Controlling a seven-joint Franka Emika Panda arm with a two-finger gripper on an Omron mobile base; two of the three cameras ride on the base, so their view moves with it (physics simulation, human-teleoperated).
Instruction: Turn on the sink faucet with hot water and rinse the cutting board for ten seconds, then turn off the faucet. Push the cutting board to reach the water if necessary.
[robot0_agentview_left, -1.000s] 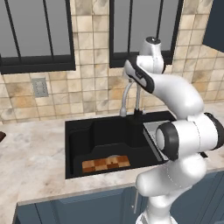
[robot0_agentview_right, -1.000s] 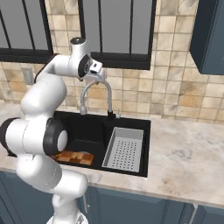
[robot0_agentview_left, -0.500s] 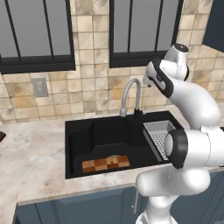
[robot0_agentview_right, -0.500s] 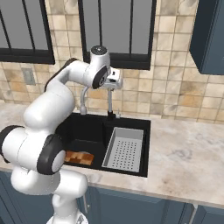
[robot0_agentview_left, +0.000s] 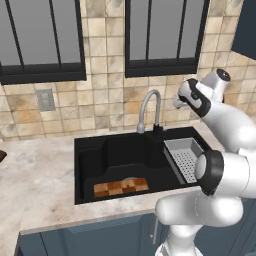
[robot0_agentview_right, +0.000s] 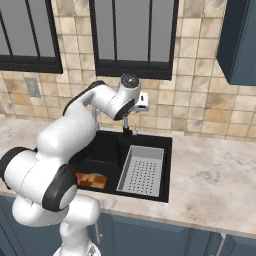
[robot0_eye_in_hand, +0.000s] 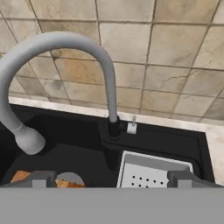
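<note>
A slim grey gooseneck faucet (robot0_agentview_left: 149, 109) is mounted upright at the back rim of the black sink (robot0_agentview_left: 97, 152), its spout arched over the basin. A checkered wooden board (robot0_agentview_left: 121, 187) is laid flat on the basin floor, near the front wall.

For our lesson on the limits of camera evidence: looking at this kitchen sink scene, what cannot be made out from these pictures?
- The checkered wooden cutting board: in the right base view the white arm covers its left part; in the hand view, a sliver beside the fingertips.
- The small side lever of the silver gooseneck faucet: too small in the base views to read its position.
- The matte black sink: its near inner wall is hidden by the rim in the left base view.
</note>
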